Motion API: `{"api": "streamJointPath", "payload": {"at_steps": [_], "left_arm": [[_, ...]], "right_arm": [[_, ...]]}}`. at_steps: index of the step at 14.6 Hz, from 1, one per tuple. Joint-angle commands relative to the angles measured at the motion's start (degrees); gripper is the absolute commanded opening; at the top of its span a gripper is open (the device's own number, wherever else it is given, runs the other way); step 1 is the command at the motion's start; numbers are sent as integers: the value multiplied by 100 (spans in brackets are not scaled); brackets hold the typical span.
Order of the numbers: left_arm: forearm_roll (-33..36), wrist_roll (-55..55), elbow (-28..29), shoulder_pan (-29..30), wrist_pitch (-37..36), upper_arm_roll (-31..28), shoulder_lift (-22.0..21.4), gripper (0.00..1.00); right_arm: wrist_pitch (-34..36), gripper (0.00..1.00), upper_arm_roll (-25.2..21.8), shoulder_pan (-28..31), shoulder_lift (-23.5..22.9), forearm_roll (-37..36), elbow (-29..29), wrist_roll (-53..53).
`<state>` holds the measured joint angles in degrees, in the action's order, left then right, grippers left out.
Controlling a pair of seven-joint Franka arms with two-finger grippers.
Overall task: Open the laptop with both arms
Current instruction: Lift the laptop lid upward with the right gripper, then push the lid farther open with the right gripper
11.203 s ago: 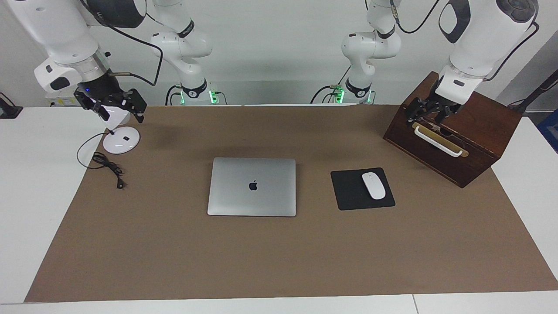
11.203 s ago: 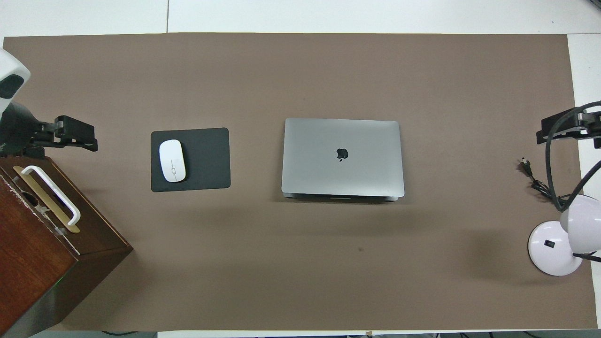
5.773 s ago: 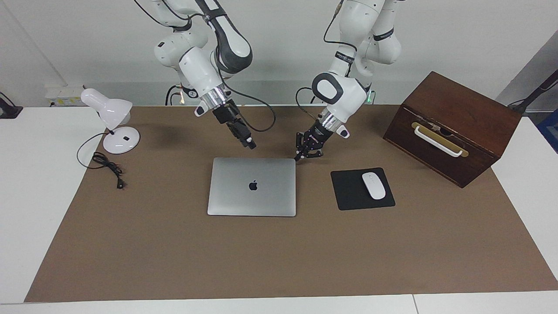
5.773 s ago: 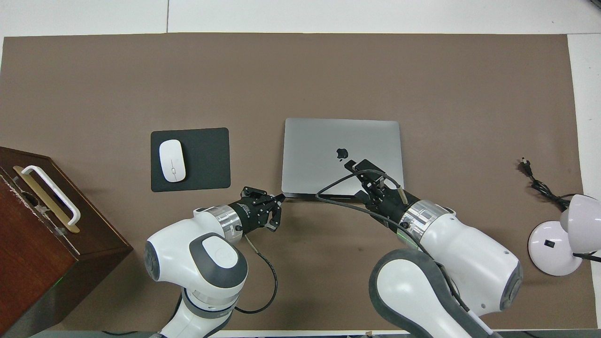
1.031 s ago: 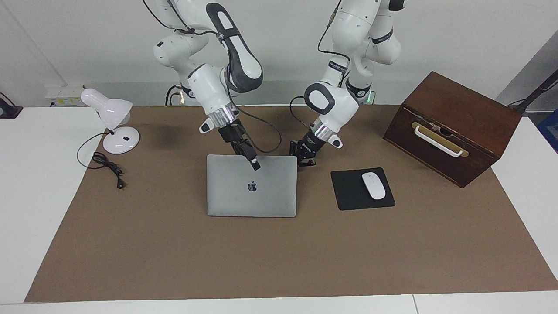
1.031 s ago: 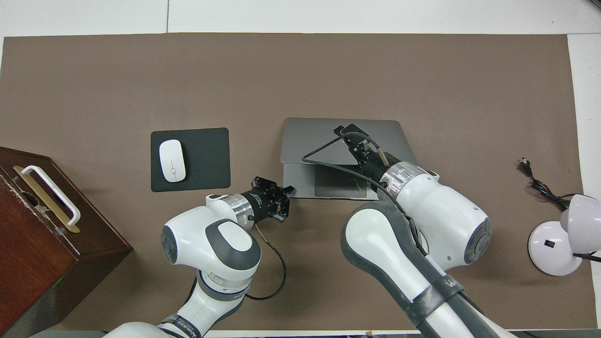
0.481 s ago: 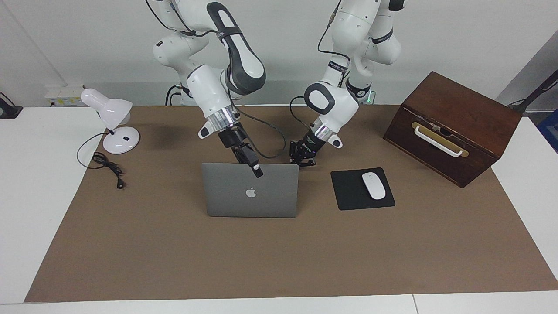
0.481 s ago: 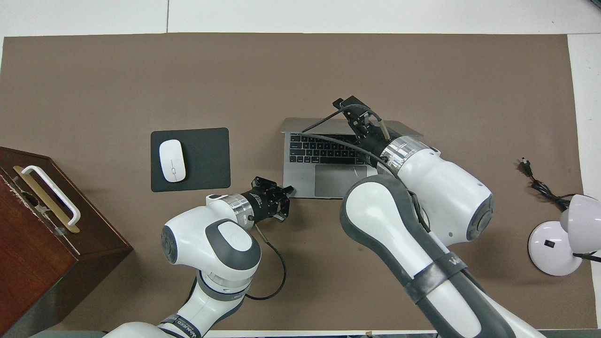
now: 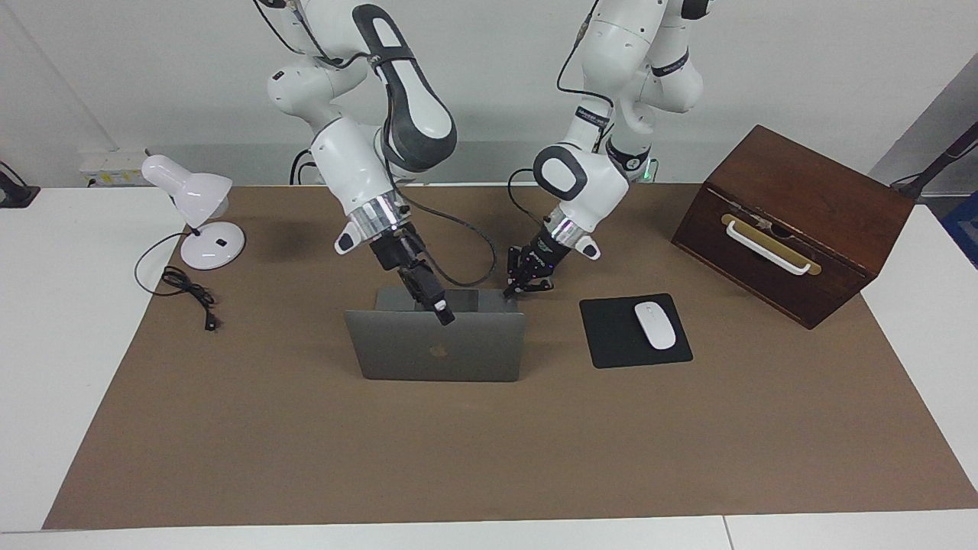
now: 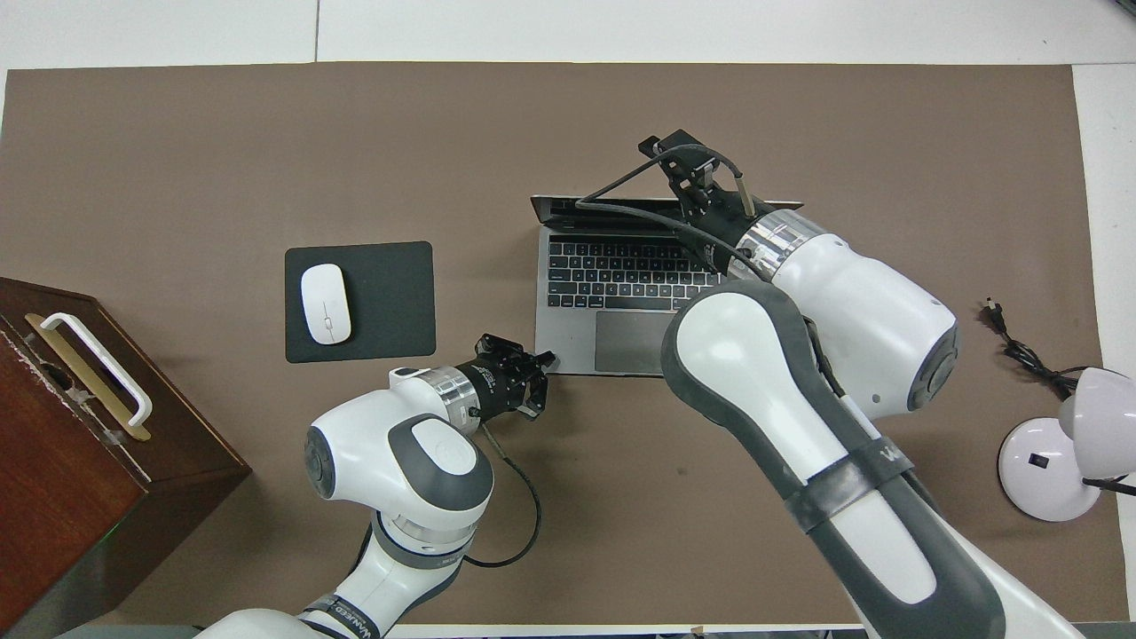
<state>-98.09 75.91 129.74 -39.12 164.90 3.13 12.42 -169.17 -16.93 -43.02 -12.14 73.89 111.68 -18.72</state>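
Two glossy white jointed robot arms (image 9: 359,164) carry dark grey oval panels, silver wrist rings and black skeletal two-finger grippers; loose black cables loop from each forearm, green lights glowing at both bases

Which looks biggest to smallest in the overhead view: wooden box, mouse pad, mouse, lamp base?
1. wooden box, cut off at the frame edge and standing tall toward the camera, so it may look oversized
2. mouse pad
3. lamp base, partly covered by the lamp head
4. mouse
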Motion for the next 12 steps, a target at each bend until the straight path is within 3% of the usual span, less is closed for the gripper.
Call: {"api": "streamJointPath", "payload": {"at_steps": [1,6,12], "left_arm": [[-158,-164,-115,-113,139,-67,296,0],[-158,-164,-115,-114,139,-67,296,0],[-158,-164,-115,-114,139,-67,296,0]], "right_arm": [[314,100,23,259,-200,91,-374,246],[324,100,6,338,-472,73,-602,290],[438,100,6,532,-939,125,-1306,281]]}}
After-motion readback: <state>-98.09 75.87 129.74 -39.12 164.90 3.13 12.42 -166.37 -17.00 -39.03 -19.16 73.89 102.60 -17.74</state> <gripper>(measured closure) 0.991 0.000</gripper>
